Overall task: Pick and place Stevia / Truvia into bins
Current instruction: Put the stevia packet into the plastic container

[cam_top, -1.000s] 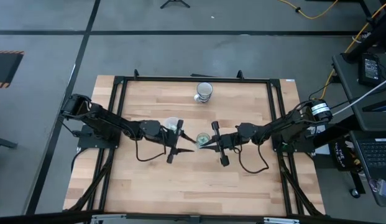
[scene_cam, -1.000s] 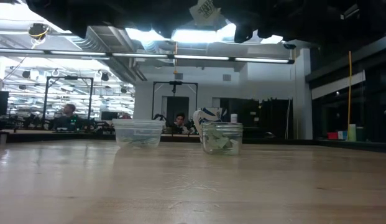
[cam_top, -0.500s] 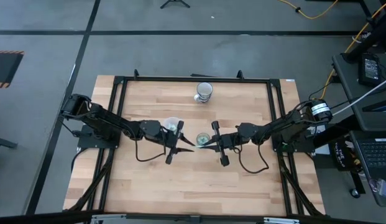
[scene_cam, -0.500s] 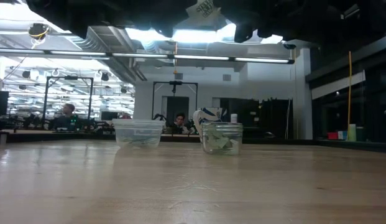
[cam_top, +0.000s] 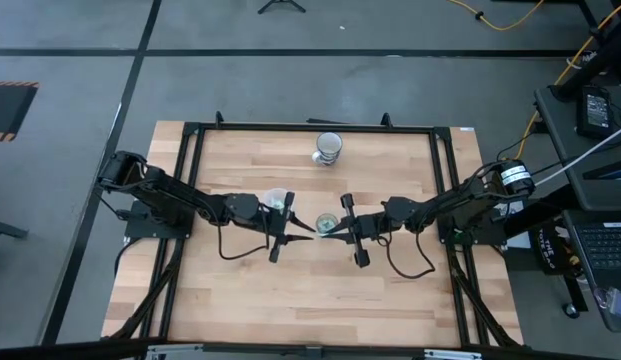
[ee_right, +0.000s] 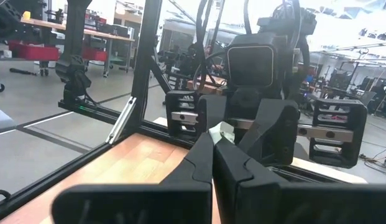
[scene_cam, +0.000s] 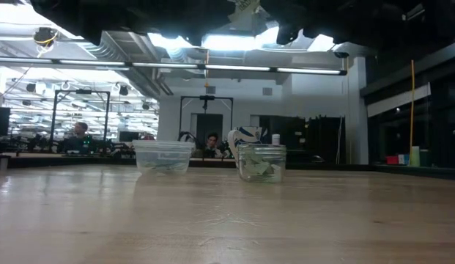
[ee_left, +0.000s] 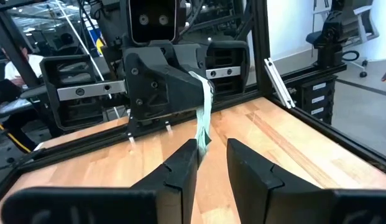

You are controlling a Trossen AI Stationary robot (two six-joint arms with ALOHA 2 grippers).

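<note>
While the right end effector [cam_top: 333,228] hangs above the middle of the wooden surface [cam_top: 290,300], its two dark fingers [ee_right: 208,163] are pressed together on the top edge of a small green-and-white paper sweetener packet [ee_left: 204,117]. The packet's long axis runs nearly straight down from that grip. The left end effector [ee_left: 211,152] faces it from the opposite side, fingers parted with a clear gap. The packet's lower end dips toward that gap, just beside the inner face of one finger [ee_left: 188,158]; whether paper and finger touch cannot be told. Seen from overhead, both end effectors meet near the narrow clear glass-like cup [cam_top: 325,224], which already holds green packets. The wider translucent whitish cup [cam_top: 278,201] sits just beyond the left arm's wrist. From surface height, the packet shows high above both cups, roughly over the narrow one [scene_cam: 261,162] rather than the wide one [scene_cam: 163,156]. The right arm, holding the packet nearly above the narrow cup, looks best placed to drop it in. An opaque ribbed cup [cam_top: 328,147] stands well apart at the far edge.
</note>
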